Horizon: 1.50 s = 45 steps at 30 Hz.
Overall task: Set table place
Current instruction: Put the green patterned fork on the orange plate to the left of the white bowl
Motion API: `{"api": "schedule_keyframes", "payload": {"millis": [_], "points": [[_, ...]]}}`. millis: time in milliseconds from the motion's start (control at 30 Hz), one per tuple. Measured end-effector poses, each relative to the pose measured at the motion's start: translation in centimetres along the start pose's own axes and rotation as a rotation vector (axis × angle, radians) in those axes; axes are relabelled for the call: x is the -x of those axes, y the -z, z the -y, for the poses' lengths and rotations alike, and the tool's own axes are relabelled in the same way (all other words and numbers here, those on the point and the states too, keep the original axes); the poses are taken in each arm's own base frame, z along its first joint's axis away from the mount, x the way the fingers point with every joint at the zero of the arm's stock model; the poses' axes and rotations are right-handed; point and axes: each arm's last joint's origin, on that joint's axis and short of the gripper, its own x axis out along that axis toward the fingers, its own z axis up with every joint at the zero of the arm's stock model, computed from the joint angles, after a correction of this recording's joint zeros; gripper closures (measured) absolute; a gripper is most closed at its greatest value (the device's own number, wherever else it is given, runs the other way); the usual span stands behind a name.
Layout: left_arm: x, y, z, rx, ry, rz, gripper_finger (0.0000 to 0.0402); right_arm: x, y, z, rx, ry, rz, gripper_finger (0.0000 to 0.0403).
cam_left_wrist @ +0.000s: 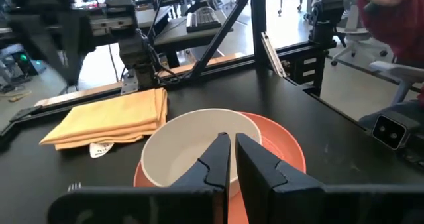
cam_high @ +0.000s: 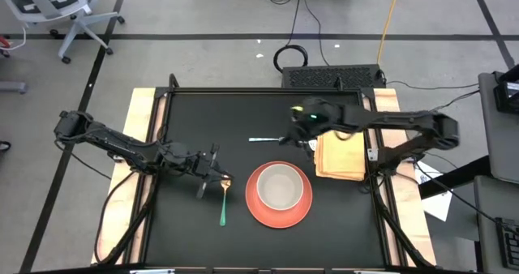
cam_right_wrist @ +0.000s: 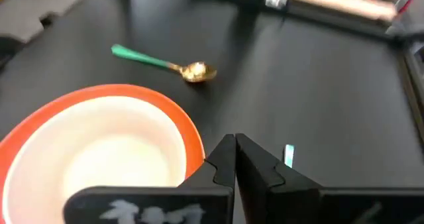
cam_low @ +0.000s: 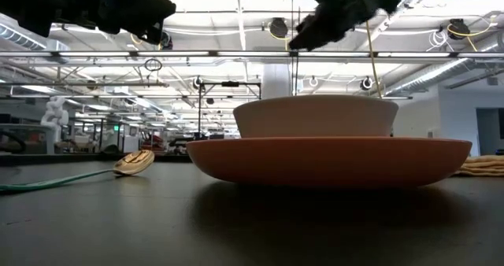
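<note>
Round orange plate point(cam_high: 279, 215) with a shallow cream-white bowl point(cam_high: 280, 185) sitting in it. Green-handled spoon with a gold metal bowl point(cam_high: 224, 199) flat, just beside the plate, gold end up near the plate's rim level. Folded mustard-yellow cloth napkin point(cam_high: 339, 155) beside the plate on the other side, white tag showing at one edge. Small silver utensil with a light blue handle point(cam_high: 265, 139) lying apart from the plate, kind not clear.

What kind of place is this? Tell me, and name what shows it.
Probably a robotics lab or workshop. Overhead pipes and strip lights run across a big open hall, office chairs stand on a taped concrete floor, and cables trail behind the table.
</note>
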Motion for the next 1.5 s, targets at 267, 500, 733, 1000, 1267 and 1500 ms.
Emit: {"api": "schedule_keyframes", "payload": {"millis": [267,500,733,1000,1267,1500], "points": [[0.0,0.0,-0.1,-0.016,-0.036,-0.006,0.0371,2.7,6.5,-3.7,0.047,0.091,0.258,0.0403],[0.1,-0.2,-0.8,-0.062,-0.21,-0.007,0.0371,3.1,10.4,-5.4,0.04,0.139,0.454,0.0403],[0.2,-0.8,-1.4,-0.069,-0.265,0.052,0.0371,3.3,11.7,-6.0,-0.032,0.122,0.456,0.0403],[0.3,-1.1,-1.7,-0.083,-0.292,0.085,0.0371,3.4,11.6,-6.0,-0.053,0.121,0.476,0.0403],[0.3,-1.2,-1.7,-0.066,-0.293,0.098,0.0371,3.7,11.1,-5.9,-0.038,0.132,0.527,0.0403],[0.3,-1.1,-1.7,0.062,-0.283,0.103,0.0371,3.7,11.1,-5.9,-0.038,0.132,0.528,0.0403]]}}
